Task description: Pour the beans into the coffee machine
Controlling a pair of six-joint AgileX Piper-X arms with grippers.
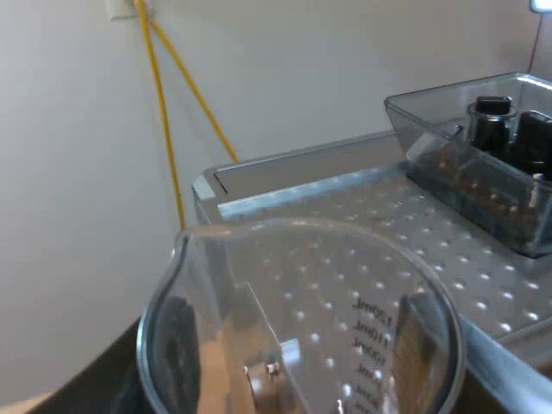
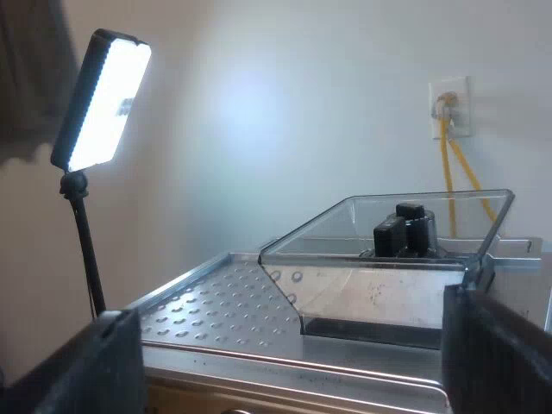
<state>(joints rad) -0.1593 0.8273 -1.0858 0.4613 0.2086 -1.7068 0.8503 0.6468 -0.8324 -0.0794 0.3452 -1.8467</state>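
One relation decides the pour: the clear, rounded measuring glass (image 1: pixel 293 285) with printed millilitre marks sits at the near edge of the espresso machine's dimpled sheet-metal top (image 1: pixel 379 224). The clear, angular, open-topped plastic bean hopper (image 1: pixel 483 164) lies beyond it, across that dimpled plate and apart from the glass. The glass's spout points away from the hopper, so I judge it must be carried over the plate, lifted above the hopper's rim and turned before tipping.

The left gripper (image 1: pixel 297 345) has the glass clasped: its dark fingers (image 1: pixel 177 345) show blurred through the wall on either side. I cannot tell whether beans lie in the glass. Black, blocky grinder parts (image 1: pixel 496 121) stand inside the hopper, with brownish specks low on its floor that may be beans.

The right gripper (image 2: pixel 304 358) is spread wide with nothing between its matte black fingers. It faces the hopper's long, sloped side from about rim height, the machine's top plate between them. A lit rectangular lamp panel on a thin black stand (image 2: pixel 102 102) rises beside the machine. Two yellow cables (image 2: pixel 448 172) hang from a white wall socket behind the hopper. The left arm, already loaded, is the one to make the pour
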